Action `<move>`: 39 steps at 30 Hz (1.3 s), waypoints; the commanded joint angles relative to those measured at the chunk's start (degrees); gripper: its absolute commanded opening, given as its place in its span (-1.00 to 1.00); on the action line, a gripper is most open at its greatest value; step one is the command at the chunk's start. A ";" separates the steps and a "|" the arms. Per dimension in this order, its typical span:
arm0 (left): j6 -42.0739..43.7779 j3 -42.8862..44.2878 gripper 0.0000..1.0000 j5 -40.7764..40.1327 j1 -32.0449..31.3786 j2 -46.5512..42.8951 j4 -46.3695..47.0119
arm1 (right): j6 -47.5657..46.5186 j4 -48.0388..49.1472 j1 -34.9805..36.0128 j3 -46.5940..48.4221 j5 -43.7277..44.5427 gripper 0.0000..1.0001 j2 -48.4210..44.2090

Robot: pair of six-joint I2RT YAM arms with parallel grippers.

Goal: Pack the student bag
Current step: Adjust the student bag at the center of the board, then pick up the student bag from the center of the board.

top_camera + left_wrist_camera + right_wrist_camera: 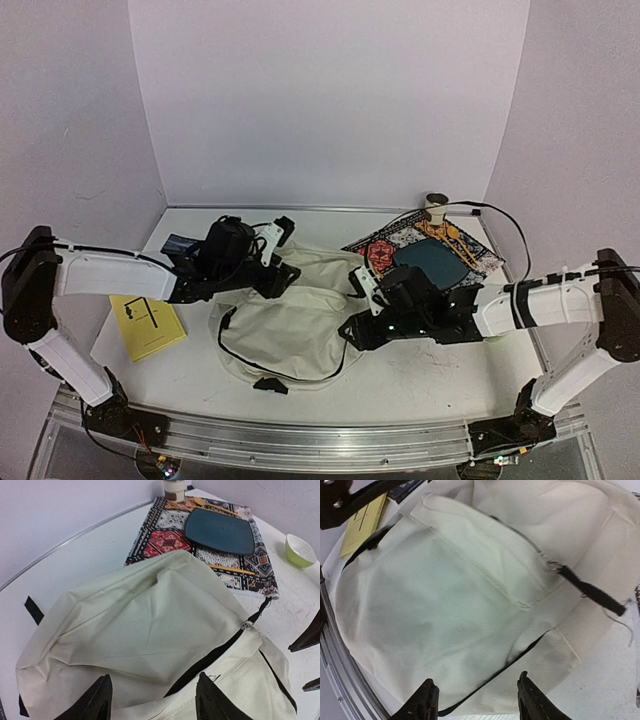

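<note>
The student bag (pixel 300 320), a soft cream backpack with black zipper lines, lies flat in the middle of the table. My left gripper (pixel 285 252) hovers over its far left edge. In the left wrist view this gripper (pixel 155 697) is open, its jaws apart above the bag's fabric (pixel 150 620) and its black zipper (pixel 220 652), with nothing between them. My right gripper (pixel 355 305) is at the bag's right side. In the right wrist view it (pixel 476 700) is open over the bag's front pocket panel (pixel 445 595), holding nothing. A black strap end (pixel 592 592) lies to its right.
A yellow booklet (pixel 147 325) lies left of the bag. At the back right, a colourful patterned mat (pixel 470 248) carries a dark blue plate (pixel 432 265) and wooden sticks (pixel 227 569). A cup (pixel 436 205) stands behind it. A green bowl (pixel 300 550) sits to the right.
</note>
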 commanded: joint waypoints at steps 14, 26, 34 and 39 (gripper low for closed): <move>-20.31 -14.07 0.47 -13.28 7.87 -11.84 -13.33 | 1.20 -4.32 -1.71 2.53 4.22 0.22 7.55; -23.27 -18.88 0.21 -5.67 10.36 -9.69 -11.55 | 0.37 -4.41 -2.34 3.95 7.00 0.23 10.74; -26.65 -24.06 -0.42 -0.63 10.45 -13.86 -8.49 | -2.98 -4.41 -5.49 5.48 8.40 0.23 11.19; -30.60 -28.19 -0.84 1.55 10.54 -20.88 -4.79 | -5.97 -4.39 -7.11 8.37 8.88 0.23 12.58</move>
